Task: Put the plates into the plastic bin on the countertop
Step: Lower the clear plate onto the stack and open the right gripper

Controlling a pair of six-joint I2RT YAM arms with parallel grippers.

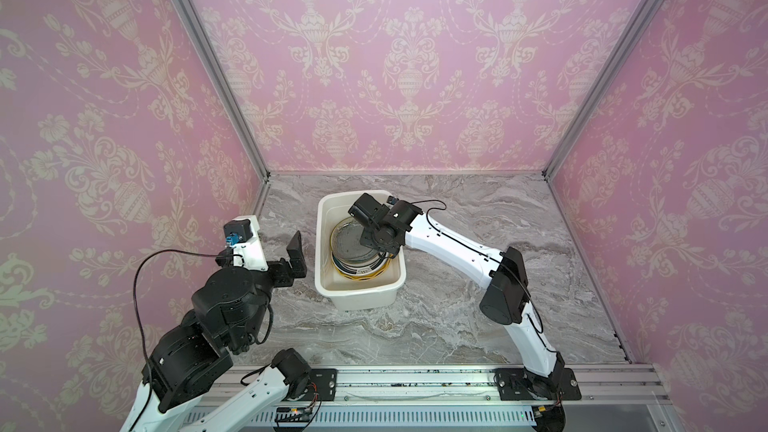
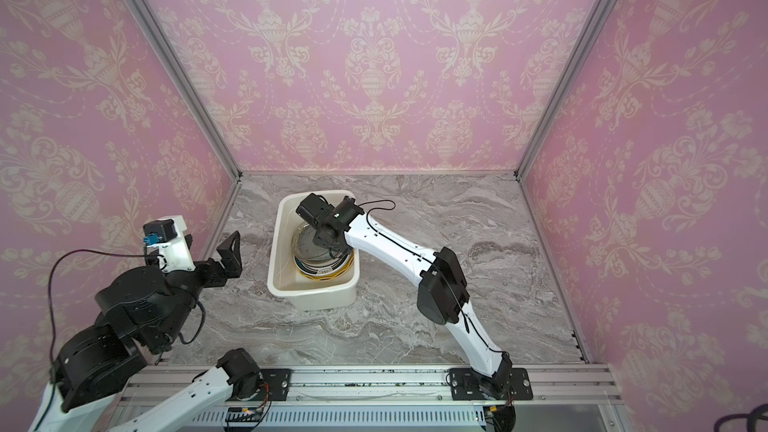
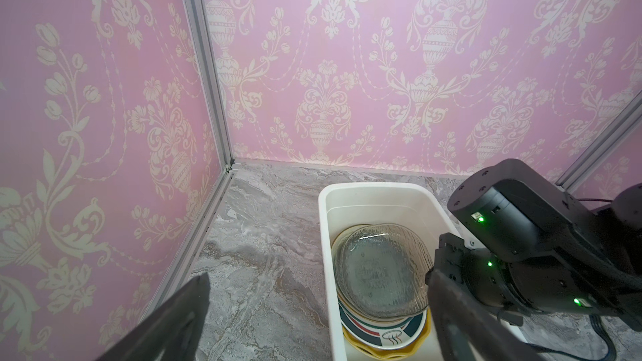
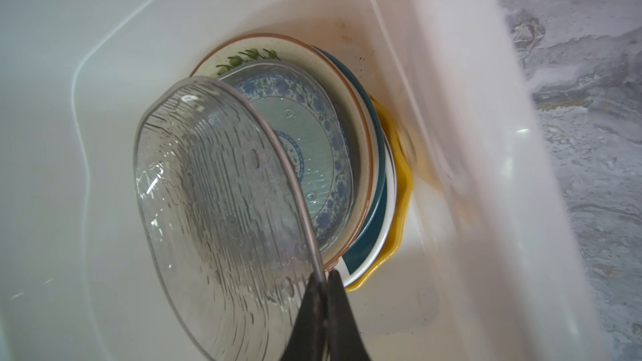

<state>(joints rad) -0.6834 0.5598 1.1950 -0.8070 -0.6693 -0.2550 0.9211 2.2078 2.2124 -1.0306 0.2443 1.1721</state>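
The white plastic bin (image 1: pixel 360 299) (image 2: pixel 309 299) (image 3: pixel 326 237) stands on the grey marble countertop (image 1: pixel 457 284). Inside it lies a stack of plates (image 1: pixel 361 272): a yellow scalloped one (image 4: pixel 399 182) at the bottom, then a white dark-rimmed one (image 4: pixel 368 248), a cream one with green sprigs (image 4: pixel 264 51) and a blue-patterned one (image 4: pixel 312 140). My right gripper (image 4: pixel 323 276) reaches into the bin and is shut on the rim of a clear glass plate (image 4: pixel 222 220) (image 3: pixel 378 272), which tilts over the stack. My left gripper (image 1: pixel 296 257) (image 2: pixel 230 257) (image 3: pixel 318 276) hangs open and empty just left of the bin.
Pink patterned walls with aluminium corner posts (image 1: pixel 216 76) close in the left, back and right sides. A ribbed aluminium rail (image 1: pixel 415 384) carrying both arm bases runs along the front edge. Bare countertop lies right of and in front of the bin.
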